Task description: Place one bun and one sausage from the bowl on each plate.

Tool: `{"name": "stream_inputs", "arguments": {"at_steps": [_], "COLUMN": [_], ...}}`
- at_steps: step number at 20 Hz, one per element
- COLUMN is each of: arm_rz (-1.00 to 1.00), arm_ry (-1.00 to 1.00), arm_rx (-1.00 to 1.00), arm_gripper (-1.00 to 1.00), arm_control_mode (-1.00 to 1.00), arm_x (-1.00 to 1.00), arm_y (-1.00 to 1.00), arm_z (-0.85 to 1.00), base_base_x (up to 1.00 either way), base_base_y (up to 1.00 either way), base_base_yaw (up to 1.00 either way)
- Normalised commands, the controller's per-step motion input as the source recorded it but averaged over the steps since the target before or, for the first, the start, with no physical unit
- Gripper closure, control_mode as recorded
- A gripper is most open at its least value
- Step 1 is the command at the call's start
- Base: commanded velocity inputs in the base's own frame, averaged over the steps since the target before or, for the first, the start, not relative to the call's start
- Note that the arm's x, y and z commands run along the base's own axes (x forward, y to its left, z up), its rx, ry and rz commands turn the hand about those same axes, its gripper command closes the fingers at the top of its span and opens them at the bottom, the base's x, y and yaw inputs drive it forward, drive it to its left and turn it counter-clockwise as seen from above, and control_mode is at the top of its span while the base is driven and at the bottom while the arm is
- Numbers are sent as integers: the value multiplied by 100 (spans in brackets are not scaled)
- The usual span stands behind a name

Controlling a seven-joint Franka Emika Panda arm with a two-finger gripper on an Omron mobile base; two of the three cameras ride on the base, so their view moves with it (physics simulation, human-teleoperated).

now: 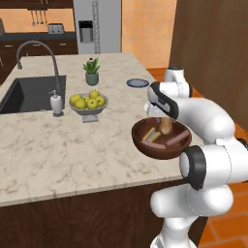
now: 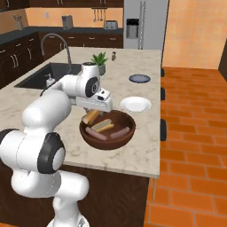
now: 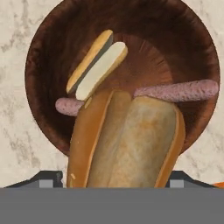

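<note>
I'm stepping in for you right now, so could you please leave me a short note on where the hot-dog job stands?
End effector: shut on one bun, held just above the bowl.
Bowl: near the island's right end; inside are the second bun and both sausages, one lying to the side, the other partly hidden behind the held bun.
Plates: white plate just beyond the bowl, dark plate further back; neither bears food.
Done: first bun picked up.
Left: set it on a plate, then the other bun and both sausages, one each per plate.
</note>
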Motion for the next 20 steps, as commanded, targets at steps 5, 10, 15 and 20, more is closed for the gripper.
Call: {"name": "stream_inputs", "arguments": {"at_steps": [5, 10, 15, 20], "arm_rz": [17, -2, 0, 0], "arm_ry": [2, -7, -3, 0], "arm_rx": [4, 0, 0, 0], "arm_gripper": [100, 100, 100, 100], "arm_control_mode": [-100, -100, -100, 100], "arm_x": [-23, -46, -22, -9], "arm_y": [20, -4, -2, 0], "arm_z": [1, 0, 0, 0], "base_base_x": [0, 0, 0, -24], "base_base_y": [0, 0, 0, -11], "base_base_yaw": [0, 0, 0, 0]}}
